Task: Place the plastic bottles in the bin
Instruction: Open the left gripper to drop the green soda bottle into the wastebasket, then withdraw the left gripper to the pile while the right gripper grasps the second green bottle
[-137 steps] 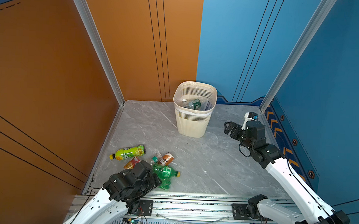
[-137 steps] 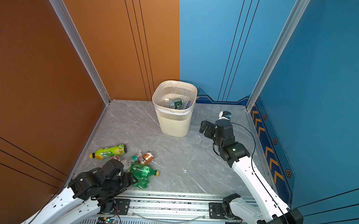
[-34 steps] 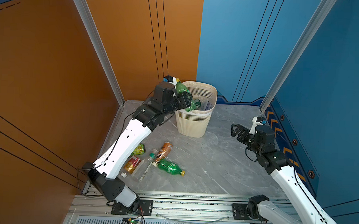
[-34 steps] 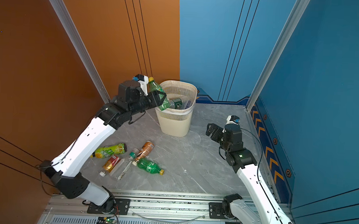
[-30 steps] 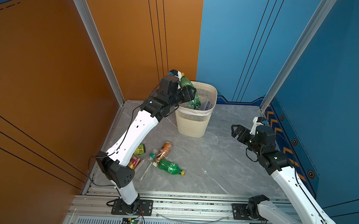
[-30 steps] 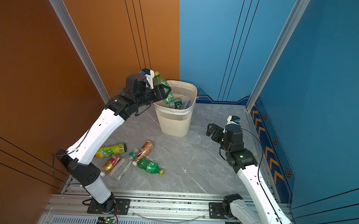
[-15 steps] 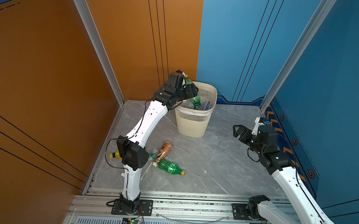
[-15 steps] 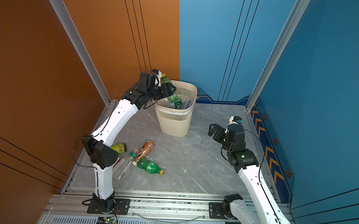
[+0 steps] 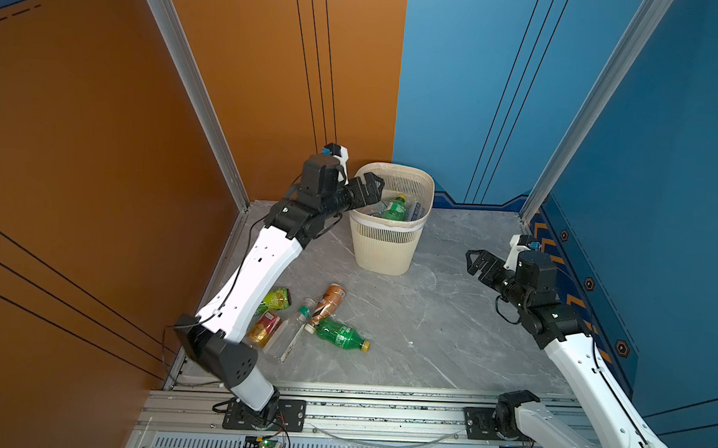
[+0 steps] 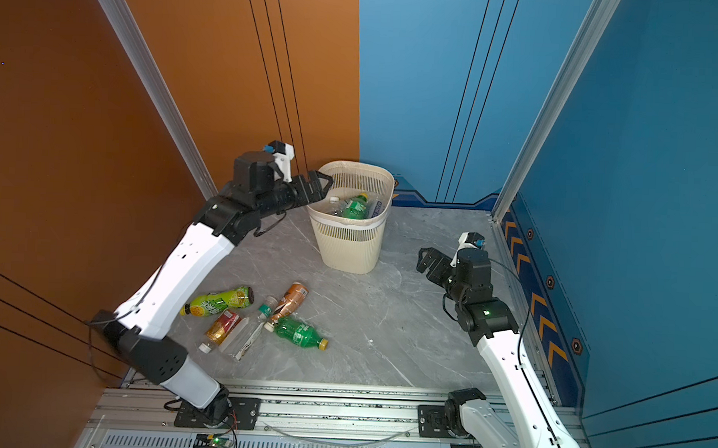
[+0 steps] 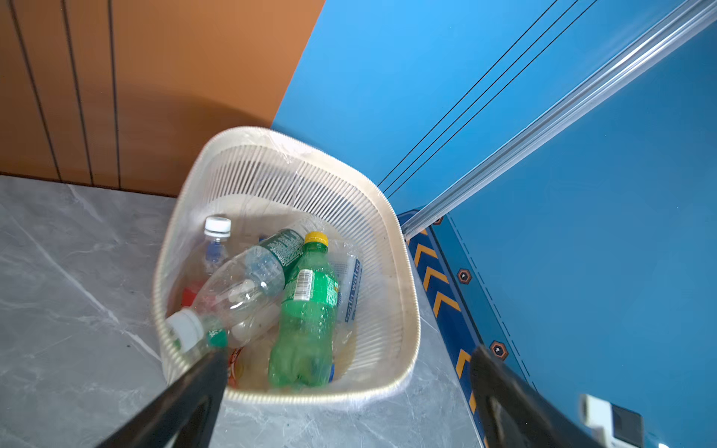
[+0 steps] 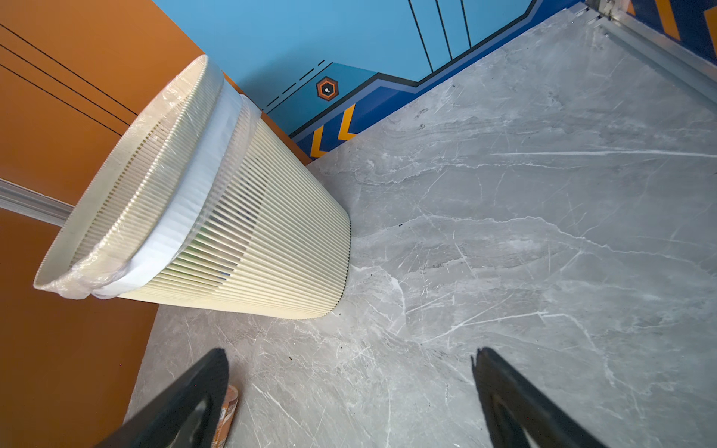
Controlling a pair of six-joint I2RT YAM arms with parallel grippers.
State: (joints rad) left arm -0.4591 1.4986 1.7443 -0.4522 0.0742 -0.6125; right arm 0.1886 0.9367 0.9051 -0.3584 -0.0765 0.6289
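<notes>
Five loose bottles lie near the desk's front-left corner. Left jaws gape wide and empty over the bin's rim by the back edge, with a green bottle lying inside. They should lift clear of the rim before swinging down. Right jaws hover wide and empty.

In a top view the left arm covered most of the yellow-green bottle near the worktop's left edge. Inside the bin, the green bottle and a clear bottle hid what lay beneath. In the right wrist view a jaw and the picture's edge cut off the orange bottle.
</notes>
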